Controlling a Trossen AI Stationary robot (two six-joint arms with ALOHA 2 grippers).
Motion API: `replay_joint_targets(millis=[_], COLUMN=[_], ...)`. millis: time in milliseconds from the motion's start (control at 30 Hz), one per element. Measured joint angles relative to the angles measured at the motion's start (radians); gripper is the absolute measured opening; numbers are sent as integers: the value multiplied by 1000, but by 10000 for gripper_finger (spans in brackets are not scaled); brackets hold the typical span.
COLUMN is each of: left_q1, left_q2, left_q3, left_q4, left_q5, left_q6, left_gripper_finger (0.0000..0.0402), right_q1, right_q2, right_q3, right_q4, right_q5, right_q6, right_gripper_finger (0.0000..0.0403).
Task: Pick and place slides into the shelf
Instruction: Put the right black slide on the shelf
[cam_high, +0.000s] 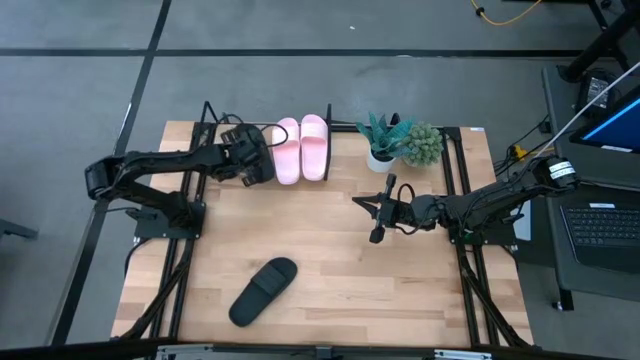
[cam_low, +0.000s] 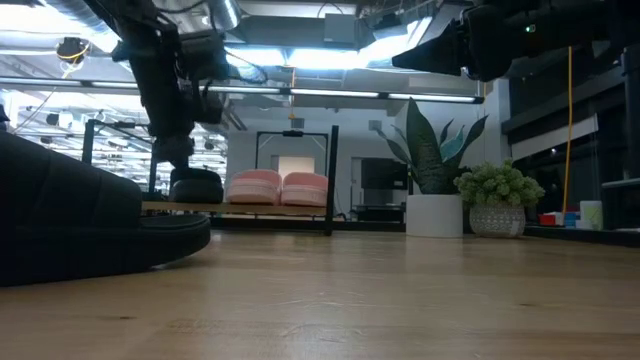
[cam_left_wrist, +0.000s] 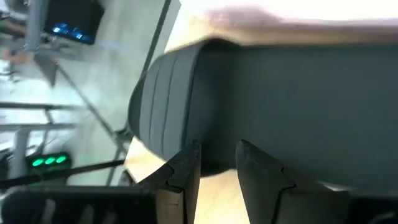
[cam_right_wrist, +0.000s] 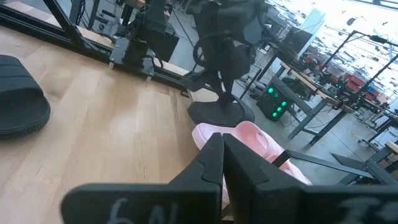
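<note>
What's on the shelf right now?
Two pink slides sit side by side on the shelf. Left of them, the left gripper is partly open at a black slide on it. Most of that slide hides under the arm.

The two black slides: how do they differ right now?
One black slide lies loose on the bare table near the front edge, angled, nothing touching it. The other black slide sits on the shelf beside the pink pair, with the left tool at it, fingers on its edge. The right tool hangs mid-table, shut and empty. Both slides are matte black and sole-down.
</note>
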Motion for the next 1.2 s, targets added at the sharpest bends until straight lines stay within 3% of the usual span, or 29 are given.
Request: replay_joint_targets(millis=[167, 567, 933, 1200], left_q1=[18, 50, -30, -40], left_q2=[52, 63, 9, -23], left_q3=[0, 0, 0, 0], left_q4=[22, 28, 19, 22], left_q5=[-96, -54, -54, -54], left_q6=[1, -1, 52, 185], left_gripper_finger=[94, 94, 94, 94], right_q1=[0, 0, 0, 0], right_q2=[0, 0, 0, 0], right_q3=[0, 0, 0, 0], right_q4=[-2, -6, -27, -27], right_q5=[0, 0, 0, 0], right_q6=[-1, -4, -21, -20], right_gripper_finger=[12, 12, 12, 12])
